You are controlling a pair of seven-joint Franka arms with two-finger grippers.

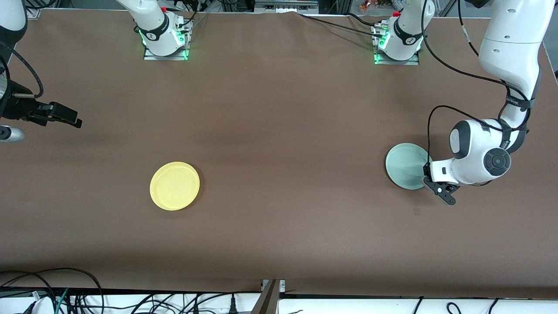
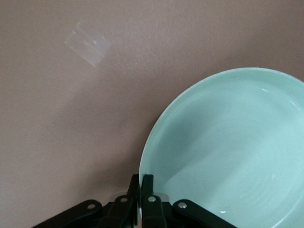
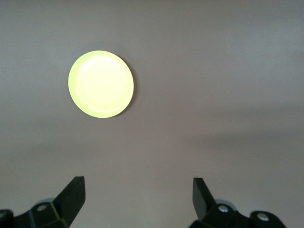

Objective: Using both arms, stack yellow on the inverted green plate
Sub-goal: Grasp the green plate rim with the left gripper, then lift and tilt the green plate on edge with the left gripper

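The pale green plate [image 1: 405,165] is toward the left arm's end of the table. In the left wrist view its hollow side [image 2: 228,152] faces the camera. My left gripper [image 1: 427,178] is shut on the plate's rim, one finger on each side of the edge [image 2: 141,183]. The yellow plate [image 1: 175,186] lies flat with its rim up, nearer the right arm's end of the table. It also shows in the right wrist view [image 3: 101,90]. My right gripper [image 1: 65,115] is open and empty [image 3: 138,190], up in the air over the right arm's end of the table, well apart from the yellow plate.
The brown table [image 1: 279,131] carries only the two plates. A small patch of clear tape [image 2: 89,44] is stuck on the tabletop near the green plate. Cables lie along the table's edge nearest the front camera [image 1: 87,296].
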